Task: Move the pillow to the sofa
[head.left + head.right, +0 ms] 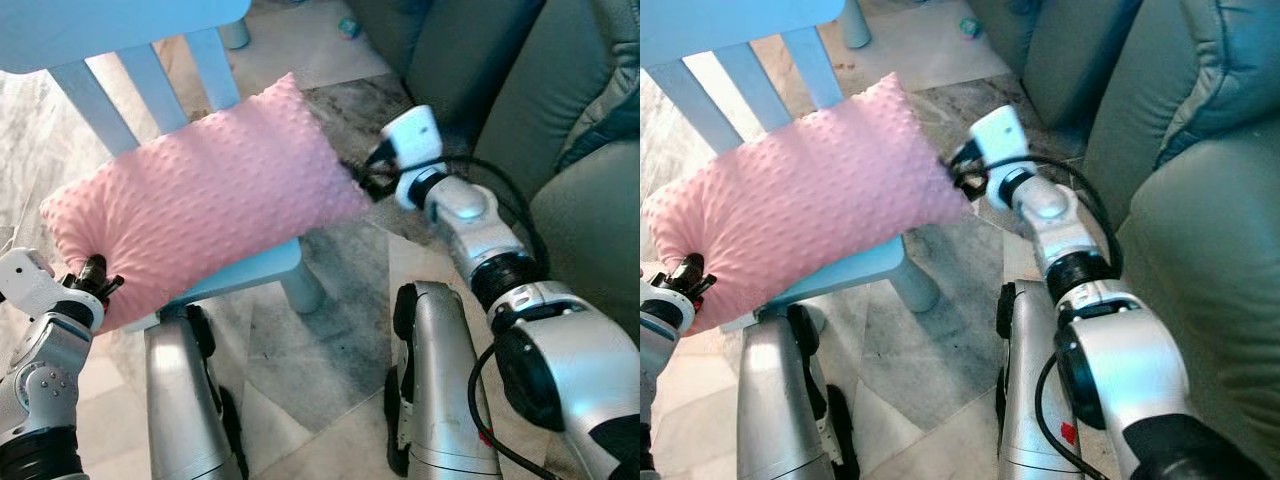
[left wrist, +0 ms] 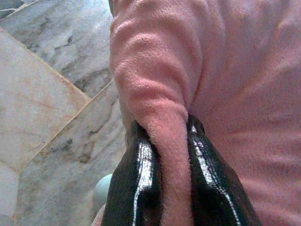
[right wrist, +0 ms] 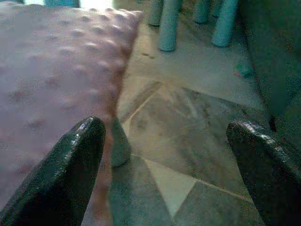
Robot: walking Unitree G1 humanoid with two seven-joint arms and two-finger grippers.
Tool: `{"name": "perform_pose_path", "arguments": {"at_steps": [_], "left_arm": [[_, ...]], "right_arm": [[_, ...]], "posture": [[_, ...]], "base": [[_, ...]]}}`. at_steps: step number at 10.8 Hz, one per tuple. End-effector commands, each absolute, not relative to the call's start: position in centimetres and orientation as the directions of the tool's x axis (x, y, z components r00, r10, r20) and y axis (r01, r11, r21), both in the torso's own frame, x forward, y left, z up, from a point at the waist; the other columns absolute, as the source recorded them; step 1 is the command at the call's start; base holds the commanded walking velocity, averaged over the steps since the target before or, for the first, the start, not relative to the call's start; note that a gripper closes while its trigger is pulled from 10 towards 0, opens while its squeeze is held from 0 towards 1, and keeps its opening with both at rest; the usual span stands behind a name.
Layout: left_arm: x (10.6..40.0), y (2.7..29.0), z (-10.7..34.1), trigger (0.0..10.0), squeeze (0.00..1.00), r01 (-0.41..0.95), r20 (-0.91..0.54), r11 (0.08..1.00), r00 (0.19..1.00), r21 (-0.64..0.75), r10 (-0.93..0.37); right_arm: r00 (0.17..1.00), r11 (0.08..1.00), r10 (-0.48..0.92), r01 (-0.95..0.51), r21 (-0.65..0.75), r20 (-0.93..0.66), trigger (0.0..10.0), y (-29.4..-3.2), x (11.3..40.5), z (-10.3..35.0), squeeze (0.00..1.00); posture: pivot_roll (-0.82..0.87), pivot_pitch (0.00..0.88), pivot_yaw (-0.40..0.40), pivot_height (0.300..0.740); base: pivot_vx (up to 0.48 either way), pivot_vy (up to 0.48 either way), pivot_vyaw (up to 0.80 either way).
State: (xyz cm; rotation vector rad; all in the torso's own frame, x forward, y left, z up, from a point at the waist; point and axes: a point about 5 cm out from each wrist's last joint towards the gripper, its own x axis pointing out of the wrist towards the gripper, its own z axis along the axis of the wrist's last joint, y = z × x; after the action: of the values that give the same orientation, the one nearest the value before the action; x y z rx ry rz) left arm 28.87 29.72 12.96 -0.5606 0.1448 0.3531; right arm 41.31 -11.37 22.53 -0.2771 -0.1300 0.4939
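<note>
the left gripper [image 2: 171, 188] has its 2 black fingers [image 2: 136, 183] pinched tight on a fold at the corner of the pink pillow [image 1: 200, 200], so that end is firmly held. the right gripper [image 3: 164, 169] sits at the pillow's opposite end with its fingers [image 3: 66, 169] spread wide, 1 just against the dotted fabric, nothing clamped between them. the pillow lies across the seat of a pale blue chair [image 1: 120, 70], stretched between the 2 grippers, with the grey sofa [image 1: 1200, 250] close on the robot's right over the marble floor [image 1: 300, 350]. to do this step well, i judge the right fingers should close on a good bunch of fabric before any lift, then both arms rise together so the pillow clears the seat and chair slats without dragging, and swing right toward the sofa cushion.
</note>
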Motion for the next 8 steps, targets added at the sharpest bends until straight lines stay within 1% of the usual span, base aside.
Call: {"name": "perform_pose_path", "arguments": {"at_steps": [1, 3, 4, 6, 8], "left_arm": [[27.7, 30.9, 12.3, 10.0, 0.00, -0.417, -0.270, 0.777, 0.907, -0.472, 0.323], [27.5, 31.1, 12.5, 10.0, 0.00, -0.414, -0.271, 0.783, 0.908, -0.465, 0.319], [27.3, 31.1, 12.5, 10.0, 0.00, -0.411, -0.273, 0.785, 0.909, -0.463, 0.315], [27.2, 31.1, 12.4, 10.0, 0.00, -0.409, -0.277, 0.787, 0.909, -0.462, 0.310], [27.1, 31.0, 12.5, 10.0, 0.00, -0.405, -0.279, 0.789, 0.911, -0.462, 0.304]], "right_arm": [[0.865, 0.848, 0.499, -0.477, -0.234, 0.046, 10.0, -11.1, 41.3, 22.2, 0.00], [0.849, 0.846, 0.526, -0.517, -0.131, 0.047, 10.0, -10.3, 41.3, 22.3, 0.00], [0.828, 0.824, 0.556, -0.560, 0.081, 0.067, 10.0, -9.1, 41.2, 21.9, 0.00], [0.774, 0.769, 0.630, -0.634, 0.089, 0.064, 10.0, -6.9, 40.7, 21.5, 0.00], [0.765, 0.764, 0.644, -0.643, 0.054, 0.008, 10.0, -6.4, 40.2, 19.9, 0.00]], "posture": [[0.01, 0.436, 0.060, 0.414], [0.01, 0.437, 0.063, 0.414], [0.02, 0.439, 0.064, 0.414], [0.03, 0.443, 0.064, 0.414], [0.03, 0.445, 0.065, 0.414]], "base": [[0.000, 0.000, 0.00], [0.000, 0.000, 0.00], [0.000, 0.000, 0.00], [0.000, 0.000, 0.00], [0.000, 0.000, 0.00]]}}
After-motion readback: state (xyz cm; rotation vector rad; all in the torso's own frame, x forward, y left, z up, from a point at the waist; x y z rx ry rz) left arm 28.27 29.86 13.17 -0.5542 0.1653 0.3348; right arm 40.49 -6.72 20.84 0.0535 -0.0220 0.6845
